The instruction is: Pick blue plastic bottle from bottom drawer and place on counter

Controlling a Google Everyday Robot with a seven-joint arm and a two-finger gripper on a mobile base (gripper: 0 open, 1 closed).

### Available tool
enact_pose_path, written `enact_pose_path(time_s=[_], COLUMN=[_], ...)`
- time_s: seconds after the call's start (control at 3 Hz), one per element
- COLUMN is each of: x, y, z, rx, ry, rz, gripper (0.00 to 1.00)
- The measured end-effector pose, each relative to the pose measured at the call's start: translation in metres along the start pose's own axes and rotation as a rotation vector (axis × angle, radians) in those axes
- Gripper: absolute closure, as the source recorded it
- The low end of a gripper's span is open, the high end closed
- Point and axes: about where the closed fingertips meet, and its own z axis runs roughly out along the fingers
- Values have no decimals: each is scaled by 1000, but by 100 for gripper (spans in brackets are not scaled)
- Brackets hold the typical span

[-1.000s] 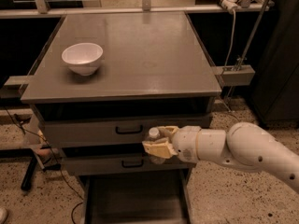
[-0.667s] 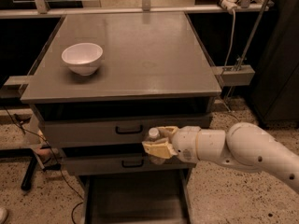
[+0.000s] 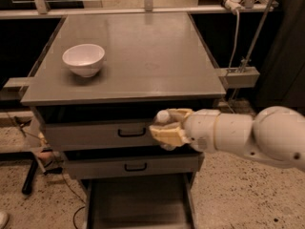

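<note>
My gripper (image 3: 167,129) is in front of the upper drawer fronts, just below the counter's front edge, at the end of the white arm coming in from the right. Its yellowish fingers (image 3: 167,134) are shut on the blue plastic bottle; only its white cap (image 3: 163,117) shows between them, and the body is hidden. The bottom drawer (image 3: 138,204) is pulled open below, with its dark floor showing. The grey counter (image 3: 138,56) lies above and behind the gripper.
A white bowl (image 3: 84,58) stands on the counter's left side. Two grey drawer fronts with black handles (image 3: 131,133) are shut. A bracket (image 3: 237,75) sticks out at the counter's right side, with a cable and post behind it.
My gripper has risen a little with the bottle, from the level of the lower drawer front towards the counter's edge. The bowl and the drawers have not moved.
</note>
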Motion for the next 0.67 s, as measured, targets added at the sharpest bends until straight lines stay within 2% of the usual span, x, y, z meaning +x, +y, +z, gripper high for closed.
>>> enact_pose_path(time_s=[0.33, 0.67], x=[-38, -73], y=[0, -2], z=[-20, -31], rx=[41, 61], ry=[-27, -54], rz=[-53, -105], gripper=[100, 100])
